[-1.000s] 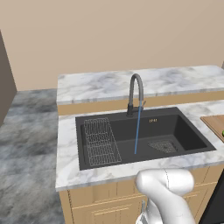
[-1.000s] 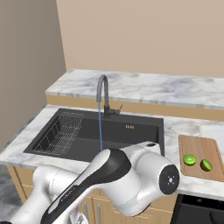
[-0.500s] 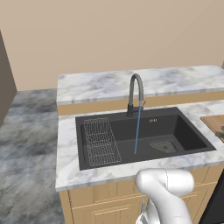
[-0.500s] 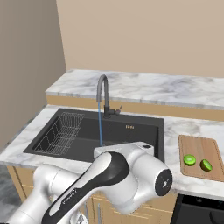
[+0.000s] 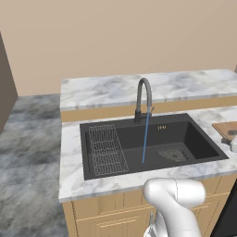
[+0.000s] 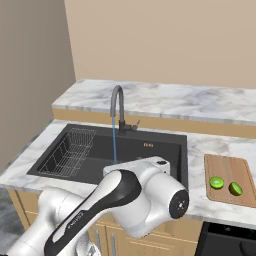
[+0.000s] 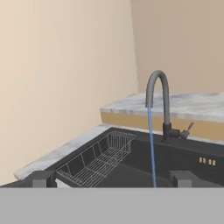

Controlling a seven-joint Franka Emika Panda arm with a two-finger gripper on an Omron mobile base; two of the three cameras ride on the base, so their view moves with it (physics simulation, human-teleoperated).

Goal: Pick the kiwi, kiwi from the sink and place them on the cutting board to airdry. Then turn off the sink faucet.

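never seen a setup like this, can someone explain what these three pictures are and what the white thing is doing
The white thing is a robot arm on a rolling base, in a computer-drawn kitchen. Two pictures come from cameras on the base, behind the arm to its left and right, looking down at the same counter. The third comes from a camera on the hand itself; the two dark stubs at its bottom are the tips of the claw, which is open and holds nothing.

In the counter sits a dark sink with a wire rack at one end and a drain grate at the other. The faucet is running: the thin blue line is water. Beside the sink lies a wooden cutting board with two green kiwis on it, side by side.
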